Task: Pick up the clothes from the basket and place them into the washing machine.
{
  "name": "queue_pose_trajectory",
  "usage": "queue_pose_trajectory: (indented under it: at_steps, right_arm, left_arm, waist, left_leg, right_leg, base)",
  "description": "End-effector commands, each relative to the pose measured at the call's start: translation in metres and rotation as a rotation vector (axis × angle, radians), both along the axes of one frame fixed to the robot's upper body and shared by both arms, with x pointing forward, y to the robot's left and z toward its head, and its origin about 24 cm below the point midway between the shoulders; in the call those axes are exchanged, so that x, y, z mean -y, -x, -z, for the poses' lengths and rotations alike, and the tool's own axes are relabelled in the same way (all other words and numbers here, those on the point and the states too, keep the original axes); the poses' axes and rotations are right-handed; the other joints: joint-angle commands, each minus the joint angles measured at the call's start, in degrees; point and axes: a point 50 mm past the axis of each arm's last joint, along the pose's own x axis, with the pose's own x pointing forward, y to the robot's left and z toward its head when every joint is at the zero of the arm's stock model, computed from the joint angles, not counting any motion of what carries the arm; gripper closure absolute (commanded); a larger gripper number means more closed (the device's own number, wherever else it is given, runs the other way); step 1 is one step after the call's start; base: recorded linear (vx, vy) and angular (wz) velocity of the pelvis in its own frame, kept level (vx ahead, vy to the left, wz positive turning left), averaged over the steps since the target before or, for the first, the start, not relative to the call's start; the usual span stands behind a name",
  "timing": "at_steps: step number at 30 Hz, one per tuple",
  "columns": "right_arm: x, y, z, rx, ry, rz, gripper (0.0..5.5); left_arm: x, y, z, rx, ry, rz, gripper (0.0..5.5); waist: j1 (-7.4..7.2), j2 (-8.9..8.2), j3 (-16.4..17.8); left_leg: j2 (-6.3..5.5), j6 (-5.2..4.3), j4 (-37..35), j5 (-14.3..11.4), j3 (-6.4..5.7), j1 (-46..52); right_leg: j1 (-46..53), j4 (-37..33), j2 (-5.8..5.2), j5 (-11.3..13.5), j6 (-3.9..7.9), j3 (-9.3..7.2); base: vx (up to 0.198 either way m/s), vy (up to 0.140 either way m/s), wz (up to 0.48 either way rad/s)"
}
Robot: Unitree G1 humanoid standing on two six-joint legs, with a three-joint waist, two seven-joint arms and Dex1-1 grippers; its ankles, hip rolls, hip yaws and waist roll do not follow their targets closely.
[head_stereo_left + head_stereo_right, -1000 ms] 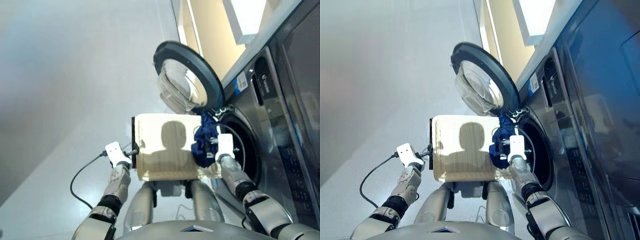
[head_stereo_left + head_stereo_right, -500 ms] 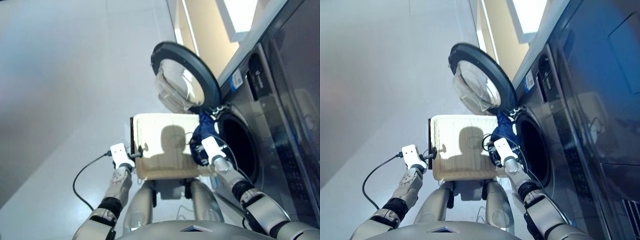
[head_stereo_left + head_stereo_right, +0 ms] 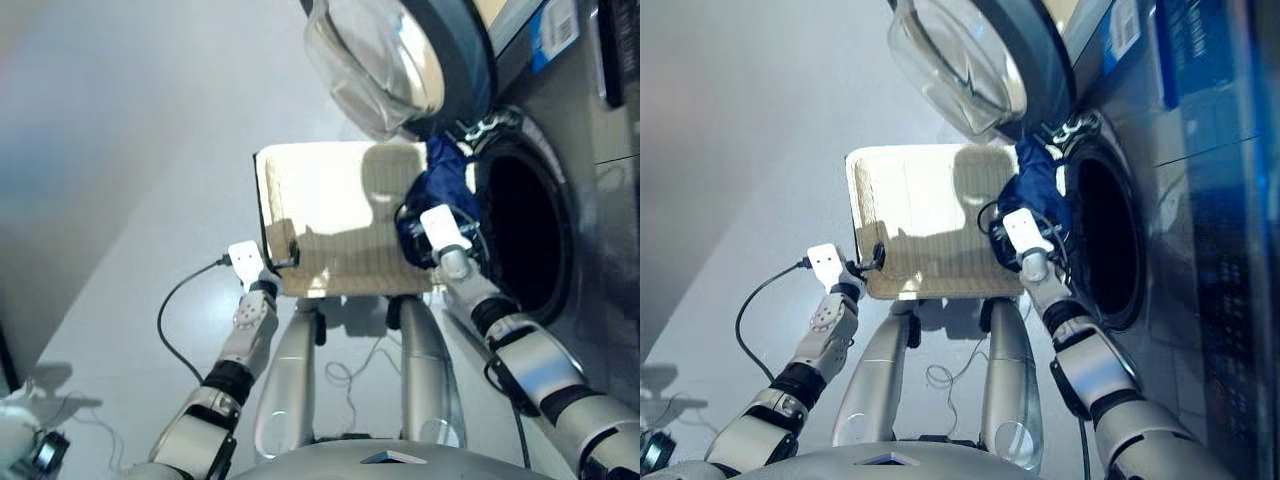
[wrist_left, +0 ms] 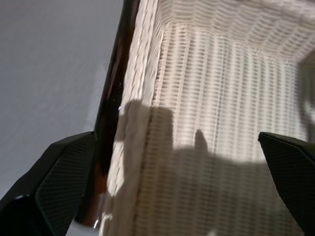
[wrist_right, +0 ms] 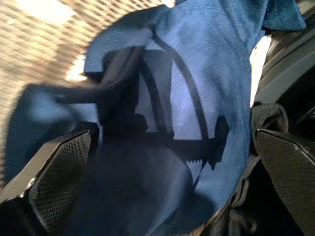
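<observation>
At the lower left of the head view, the left arm reaches up and forward from the shoulder, elbow slightly bent, ending at the near left corner of the basket [image 3: 340,215]. The left end effector [image 4: 177,182] has its two black fingers spread wide apart, one outside the dark rim and one over the woven floor, holding nothing. From the lower right, the right arm stretches forward along the front of the washing machine [image 3: 585,220], forearm angled inward toward the basket's right edge. The right end effector [image 5: 172,184] also has its fingers well apart, with the dark navy blue garment [image 3: 440,185] lying just ahead between them, unclamped. That garment is bunched at the right side of the basket, draped toward the rim of the machine's round port [image 3: 520,230]. Beyond, in the upper middle of the frame, the round glass door [image 3: 400,55] stands swung open above the basket.
</observation>
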Motion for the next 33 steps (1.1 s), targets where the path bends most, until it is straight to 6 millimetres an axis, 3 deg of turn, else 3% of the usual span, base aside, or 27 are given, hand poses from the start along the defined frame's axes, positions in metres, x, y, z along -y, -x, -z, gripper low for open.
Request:
queue_pose_trajectory:
  at_steps: [1,5,13,14,15,16,25,33]
  right_arm:
    - [0.007,-0.007,-0.015,0.058,-0.024,0.038,0.0]
    - [0.022,-0.015,-0.034,0.074,0.015,0.082,0.0]
    - [0.06,-0.019,-0.058,0.07,0.099,0.26,0.0]
    - [0.06,-0.019,-0.058,0.07,0.099,0.26,2.33]
    - [0.061,-0.019,-0.059,0.064,0.116,0.269,5.33]
    - [0.062,-0.018,-0.058,0.057,0.112,0.284,5.5]
    - [0.043,-0.019,-0.047,0.068,0.032,0.256,5.5]
    - [0.028,-0.019,-0.045,0.155,-0.1,0.256,5.5]
  left_arm:
    - [-0.009,-0.001,-0.03,0.156,0.027,-0.03,0.0]
    - [-0.002,-0.001,-0.043,0.211,0.02,0.009,0.0]
    - [-0.001,0.003,-0.046,0.216,-0.003,0.028,0.0]
    - [0.0,0.003,-0.046,0.216,-0.003,0.028,0.0]
    - [-0.002,0.003,-0.046,0.214,-0.007,0.018,0.0]
    - [-0.002,0.002,-0.043,0.199,-0.003,0.007,0.0]
    - [-0.01,-0.001,-0.041,0.185,-0.01,-0.037,0.0]
    - [-0.019,-0.004,-0.034,0.155,0.005,-0.096,0.0]
  waist:
    - [1.46,1.42,-0.15]
    - [2.24,2.64,0.06]
    - [4.11,4.37,-0.17]
    - [4.14,4.35,-0.23]
    - [4.2,4.46,-0.18]
    - [4.27,4.5,-0.42]
    - [3.05,2.93,-2.47]
    - [1.3,1.45,-2.64]
  left_leg:
    - [-2.19,2.94,11.26,-10.84,0.57,-3.07]
    - [-2.43,3.45,13.41,-11.18,0.34,-8.81]
    - [-2.86,3.77,17.08,-11.84,0.13,-15.11]
    - [-2.86,3.78,17.14,-11.88,0.14,-15.21]
    - [-2.97,3.8,17.69,-11.98,0.22,-15.49]
    - [-3.16,3.9,18.75,-12.38,0.38,-15.94]
    - [-3.12,3.8,16.85,-12.29,0.99,-13.33]
    - [-2.46,3.07,8.52,-10.23,1.17,-4.61]
  right_leg:
    - [0.97,-1.28,-0.23,-1.62,5.9,-0.02]
    - [-4.92,1.87,-0.7,-2.47,5.68,0.34]
    - [-11.23,6.42,-1.12,-3.77,5.28,0.47]
    - [-11.33,6.49,-1.12,-3.8,5.28,0.48]
    - [-11.79,7.29,-1.09,-3.9,5.23,0.53]
    - [-12.1,7.93,-1.18,-4.03,5.08,0.61]
    - [-9.82,5.84,-1.11,-2.95,5.07,0.85]
    - [-1.74,-2.87,-0.89,0.01,5.95,1.46]
  base:
    - [0.0,0.0,0.0]
    - [0.0,0.0,0.0]
    - [0.0,0.0,0.0]
    - [0.0,0.0,0.0]
    - [0.0,0.0,0.0]
    - [0.0,0.0,0.0]
    - [0.0,0.0,0.0]
    - [0.0,0.0,0.0]
